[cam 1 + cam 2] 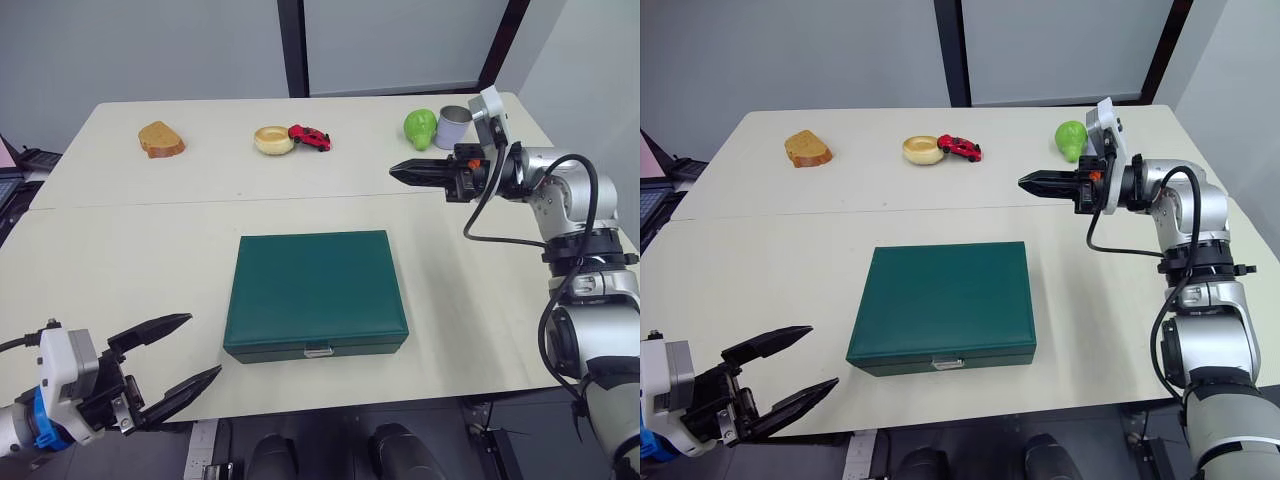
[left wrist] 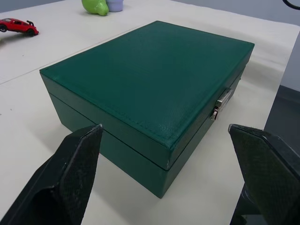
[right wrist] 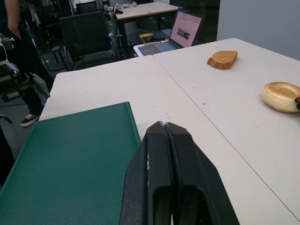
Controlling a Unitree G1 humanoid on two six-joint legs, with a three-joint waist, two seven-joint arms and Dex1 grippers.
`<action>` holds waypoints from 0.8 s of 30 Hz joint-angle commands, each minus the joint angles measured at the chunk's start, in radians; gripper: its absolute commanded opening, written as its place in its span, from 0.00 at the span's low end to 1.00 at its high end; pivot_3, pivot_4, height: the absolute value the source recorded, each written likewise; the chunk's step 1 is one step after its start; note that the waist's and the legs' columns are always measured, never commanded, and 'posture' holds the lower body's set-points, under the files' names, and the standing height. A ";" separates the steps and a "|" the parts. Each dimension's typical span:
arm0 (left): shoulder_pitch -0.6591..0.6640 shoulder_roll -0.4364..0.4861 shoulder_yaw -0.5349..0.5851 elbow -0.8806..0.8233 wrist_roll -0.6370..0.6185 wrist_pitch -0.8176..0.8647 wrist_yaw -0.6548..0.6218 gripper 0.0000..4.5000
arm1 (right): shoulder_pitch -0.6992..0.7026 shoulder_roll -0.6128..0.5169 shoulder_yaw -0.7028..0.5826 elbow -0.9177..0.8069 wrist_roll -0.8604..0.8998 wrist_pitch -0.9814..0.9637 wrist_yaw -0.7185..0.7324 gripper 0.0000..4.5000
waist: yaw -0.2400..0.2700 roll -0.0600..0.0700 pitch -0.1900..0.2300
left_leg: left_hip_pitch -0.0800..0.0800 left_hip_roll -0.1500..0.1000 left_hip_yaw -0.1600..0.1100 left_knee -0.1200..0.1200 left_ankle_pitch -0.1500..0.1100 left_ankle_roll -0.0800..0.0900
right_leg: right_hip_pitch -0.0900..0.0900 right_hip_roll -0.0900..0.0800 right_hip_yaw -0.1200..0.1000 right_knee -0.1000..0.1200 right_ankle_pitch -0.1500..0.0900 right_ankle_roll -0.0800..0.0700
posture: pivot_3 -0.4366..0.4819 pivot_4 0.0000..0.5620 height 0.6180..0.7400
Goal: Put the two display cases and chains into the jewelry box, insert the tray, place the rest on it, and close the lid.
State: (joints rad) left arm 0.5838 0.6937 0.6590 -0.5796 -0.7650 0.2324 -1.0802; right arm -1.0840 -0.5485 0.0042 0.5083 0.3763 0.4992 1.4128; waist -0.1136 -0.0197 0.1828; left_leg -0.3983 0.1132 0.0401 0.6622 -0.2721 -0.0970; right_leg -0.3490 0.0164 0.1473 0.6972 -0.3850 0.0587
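The dark green jewelry box [image 1: 315, 290] stands in the middle of the near table with its lid [image 2: 150, 70] down and the small metal clasp [image 1: 319, 351] facing me. My left gripper [image 1: 203, 345] hovers open at the table's front left corner, its fingers [image 2: 75, 159] pointing at the box's front left corner, a short way off. Over the far right of the table, my right gripper [image 1: 392, 172] is shut on nothing and points left, well clear of the box. The display cases, chains and tray are out of view.
Along the far table lie a bread slice [image 1: 161, 140], a yellow ring-shaped piece [image 1: 273, 140], a red toy car [image 1: 310, 136], a green pear [image 1: 420, 128] and a grey tin [image 1: 453, 126]. A seam [image 1: 200, 200] joins the two tables. A laptop [image 3: 185, 28] sits beyond the left end.
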 commanded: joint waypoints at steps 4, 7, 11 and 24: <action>-0.071 0.057 0.042 0.029 -0.038 0.117 0.101 0.99 | 0.073 -0.050 -0.065 -0.090 0.034 0.006 -0.048 0.00 | 0.005 0.000 0.000 | 0.000 0.000 -0.001 0.000 0.000 0.000 | 0.000 0.000 -0.001 0.000 0.000 0.000 | 0.48 0.27 1.00; -0.165 0.084 0.026 0.069 -0.057 0.205 0.196 1.00 | 0.156 -0.092 -0.094 -0.129 0.040 0.022 -0.081 0.13 | 0.012 0.000 0.000 | -0.001 -0.001 -0.002 0.000 0.000 0.000 | 0.001 0.000 -0.002 0.000 0.000 0.000 | 0.48 0.27 1.00; -0.267 0.108 -0.009 0.145 -0.027 0.273 0.269 1.00 | 0.279 -0.156 -0.137 -0.183 0.054 0.036 -0.110 0.33 | 0.013 0.000 0.000 | -0.001 -0.001 -0.003 0.001 0.000 0.000 | 0.002 0.000 -0.002 0.000 0.000 0.000 | 0.48 0.27 1.00; -0.601 0.064 -0.187 0.508 0.199 0.202 0.385 1.00 | 0.655 -0.188 -0.265 -0.245 0.037 -0.134 -0.295 0.99 | 0.022 0.000 0.000 | 0.000 -0.002 -0.002 0.001 0.000 0.000 | 0.002 0.000 -0.001 0.000 0.000 0.000 | 0.48 0.27 1.00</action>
State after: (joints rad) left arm -0.0186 0.7572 0.4710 -0.0683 -0.5870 0.4477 -0.7045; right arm -0.4355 -0.7382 -0.2207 0.2879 0.4052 0.3994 1.1329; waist -0.0911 -0.0195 0.1828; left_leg -0.3985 0.1119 0.0376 0.6635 -0.2720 -0.0972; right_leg -0.3469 0.0168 0.1463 0.6969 -0.3850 0.0587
